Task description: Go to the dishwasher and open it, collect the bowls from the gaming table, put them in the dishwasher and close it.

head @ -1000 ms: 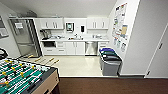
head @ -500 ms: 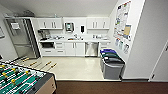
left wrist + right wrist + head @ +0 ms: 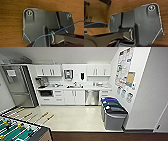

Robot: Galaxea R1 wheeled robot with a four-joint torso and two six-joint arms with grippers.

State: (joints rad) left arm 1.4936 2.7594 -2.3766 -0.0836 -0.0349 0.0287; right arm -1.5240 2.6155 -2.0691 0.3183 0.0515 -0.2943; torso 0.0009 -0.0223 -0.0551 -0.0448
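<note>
Wood-grain flooring (image 3: 11,31) lies beneath our wrists; whether either claw is open or closed we cannot tell. Nearest stands the foosball table (image 3: 17,130), then the bins (image 3: 113,113). Farthest, the dishwasher (image 3: 91,97) sits closed under the counter (image 3: 75,87).

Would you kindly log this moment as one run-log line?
phase: facing kitchenette | dishwasher: closed, under counter | foosball table: near left | bins: right, by wall | floor under wrists: wood

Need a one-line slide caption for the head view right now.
Kitchenette ahead: closed stainless-steel dishwasher under white counter, lidded bins right, green-field football table near left.
</note>
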